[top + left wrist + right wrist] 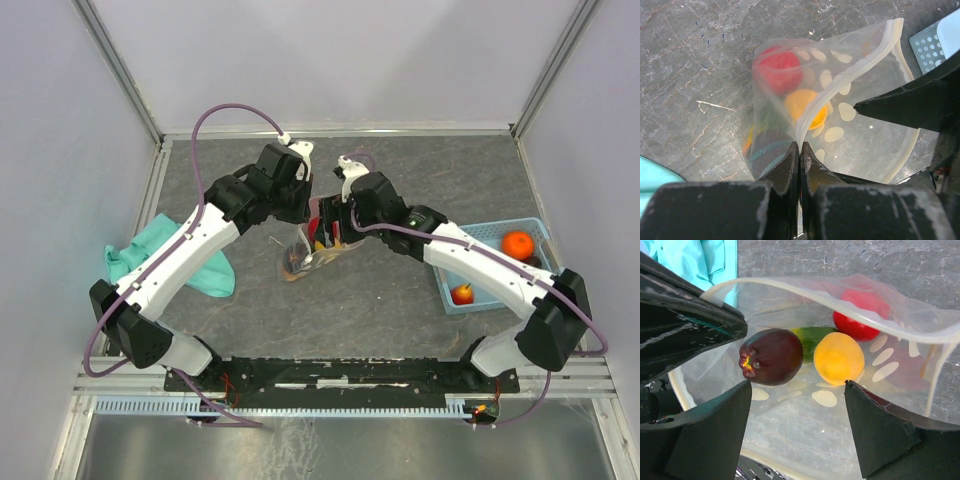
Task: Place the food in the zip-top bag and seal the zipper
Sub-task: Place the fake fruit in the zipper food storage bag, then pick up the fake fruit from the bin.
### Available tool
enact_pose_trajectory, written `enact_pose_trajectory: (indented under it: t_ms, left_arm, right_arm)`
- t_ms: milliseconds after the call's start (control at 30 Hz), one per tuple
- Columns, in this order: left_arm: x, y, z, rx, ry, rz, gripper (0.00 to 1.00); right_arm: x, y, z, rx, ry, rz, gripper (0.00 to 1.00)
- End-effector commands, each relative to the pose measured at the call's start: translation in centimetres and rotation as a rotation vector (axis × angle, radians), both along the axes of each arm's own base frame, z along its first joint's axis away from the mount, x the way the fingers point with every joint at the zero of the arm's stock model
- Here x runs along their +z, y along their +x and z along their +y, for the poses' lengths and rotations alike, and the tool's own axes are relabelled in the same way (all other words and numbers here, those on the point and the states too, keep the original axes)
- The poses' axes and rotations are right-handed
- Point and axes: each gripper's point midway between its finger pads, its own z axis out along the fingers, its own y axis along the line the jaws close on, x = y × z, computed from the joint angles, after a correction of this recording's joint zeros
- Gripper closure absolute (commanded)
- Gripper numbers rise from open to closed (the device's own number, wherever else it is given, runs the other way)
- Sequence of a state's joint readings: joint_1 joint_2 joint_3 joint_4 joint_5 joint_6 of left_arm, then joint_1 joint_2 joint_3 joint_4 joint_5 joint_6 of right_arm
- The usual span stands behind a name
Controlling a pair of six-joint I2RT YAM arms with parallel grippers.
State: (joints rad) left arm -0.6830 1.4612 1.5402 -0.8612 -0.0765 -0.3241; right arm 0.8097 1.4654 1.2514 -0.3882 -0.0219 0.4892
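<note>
You're filling the bag: left gripper is pinching its rim, right gripper is gaping above. Next, fetch fruit from the basket.

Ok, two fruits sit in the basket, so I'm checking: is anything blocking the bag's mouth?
Nothing visible does, apart from the right gripper itself, open at the mouth. The left gripper pinches the zip-top bag by its rim and holds it agape; the food inside lies low.
</note>
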Motion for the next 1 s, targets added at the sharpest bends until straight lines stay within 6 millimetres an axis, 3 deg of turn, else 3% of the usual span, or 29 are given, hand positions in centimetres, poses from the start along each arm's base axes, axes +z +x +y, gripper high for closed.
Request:
enact_pose_trajectory:
  t_ms: [0,233,467,600,700,967]
  left_arm:
    - [2.0,0.6,-0.3,-0.018,-0.022,-0.077,0.97]
    - [2.2,0.7,-0.1,-0.013,-0.016,-0.086,0.97]
    - [2.4,0.8,0.5,-0.008,0.007,-0.105,0.97]
    - [2.4,1.0,0.9,0.003,0.027,-0.117,0.97]
    - [2.5,1.0,1.1,0.005,0.033,-0.124,0.97]
    - [2.4,0.9,1.1,0.003,0.029,-0.120,0.97]
  right_arm:
    - [6.4,0.1,-1.0,-0.019,0.058,-0.118,0.17]
    - [8.8,-0.5,-5.3,-0.096,-0.035,-0.178,0.16]
    - [7.5,-1.1,-13.7,-0.281,-0.261,-0.143,0.14]
    - [5.8,-1.3,-19.8,-0.457,-0.369,-0.065,0.14]
    - [3.8,-2.4,-23.2,-0.561,-0.407,0.031,0.14]
    - [-1.6,-6.4,-28.4,-0.727,-0.478,0.225,0.15]
